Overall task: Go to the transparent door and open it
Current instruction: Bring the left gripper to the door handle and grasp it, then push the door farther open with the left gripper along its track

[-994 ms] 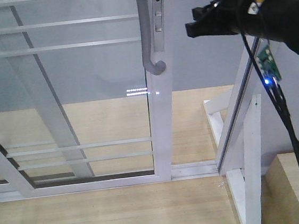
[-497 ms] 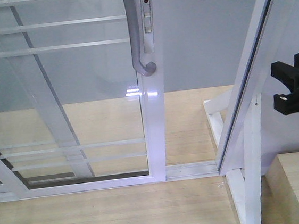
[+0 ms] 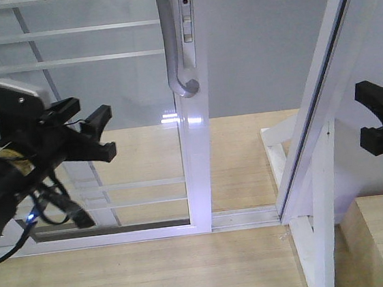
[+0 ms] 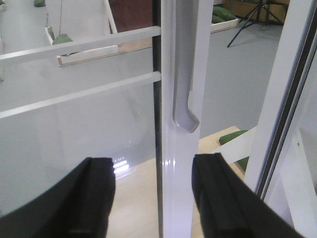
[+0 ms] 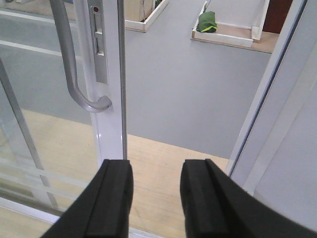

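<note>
The transparent door is seen left of centre in the front view, its white stile planted in the floor track, with a gap left between it and the slanted white frame at right. The curved grey handle is mounted high on the stile, beside the lock plate. The left tool is held released, jaws spread, before the glass just left of the stile and lower than the handle, touching nothing. The right tool, likewise spread and empty, is held at the right edge, beyond the frame and well apart from the door. Pale wooden floor is laid beneath.
</note>
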Robot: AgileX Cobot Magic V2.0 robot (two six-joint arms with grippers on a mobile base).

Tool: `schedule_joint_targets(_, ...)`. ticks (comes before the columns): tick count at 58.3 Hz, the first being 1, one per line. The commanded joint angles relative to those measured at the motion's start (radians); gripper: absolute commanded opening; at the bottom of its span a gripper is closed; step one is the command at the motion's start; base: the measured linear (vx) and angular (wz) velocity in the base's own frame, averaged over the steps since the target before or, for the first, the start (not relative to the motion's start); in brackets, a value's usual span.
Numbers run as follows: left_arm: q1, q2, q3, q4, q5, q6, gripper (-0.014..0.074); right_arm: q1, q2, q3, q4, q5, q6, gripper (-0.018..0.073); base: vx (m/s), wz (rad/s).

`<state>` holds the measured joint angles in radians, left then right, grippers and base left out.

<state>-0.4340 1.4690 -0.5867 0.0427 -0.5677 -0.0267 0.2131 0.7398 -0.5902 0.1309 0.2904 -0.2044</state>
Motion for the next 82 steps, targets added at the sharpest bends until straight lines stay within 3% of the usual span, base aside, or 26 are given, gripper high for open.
schedule_joint_targets(1, -0.018, 0.073, -0.124, -0.001, -0.151, -0.029, 0.0526, -0.006, -0.005, -0.028, 0.002, -0.056, -0.001, 0.0322, 0.0, 0.0)
schedule_joint_targets(8, -0.041, 0.192, -0.287, 0.002, -0.135, -0.088, 0.0526, -0.006, -0.005, -0.028, 0.002, -0.025, 0.0, 0.0322, 0.0, 0.0)
schedule_joint_targets(19, -0.065, 0.325, -0.528, 0.025, -0.038, -0.089, 0.0526, -0.006, -0.005, -0.028, 0.002, 0.065, 0.001, 0.0322, 0.0, 0.0)
schedule_joint_targets(44, -0.065, 0.552, -1.01, 0.013, 0.245, -0.088, 0.0526, -0.006, -0.005, -0.028, -0.002, 0.048, 0.001, 0.0322, 0.0, 0.0)
schedule_joint_targets(58, -0.063, 0.585, -1.063, 0.015, 0.269, -0.085, 0.0501, -0.006, -0.005, -0.028, -0.006, 0.048, -0.001, 0.0322, 0.0, 0.0)
schedule_joint_targets(73, -0.008, 0.584, -1.063, -0.026, 0.286, -0.085, 0.0306, -0.006, -0.005, -0.028, -0.009, 0.048, -0.006, 0.0322, 0.0, 0.0)
schedule_joint_targets(82, 0.018, 0.552, -1.061, -0.034, 0.397, -0.076, 0.0258, -0.006, -0.005, -0.028, -0.013, 0.041, -0.007, 0.0322, 0.0, 0.0)
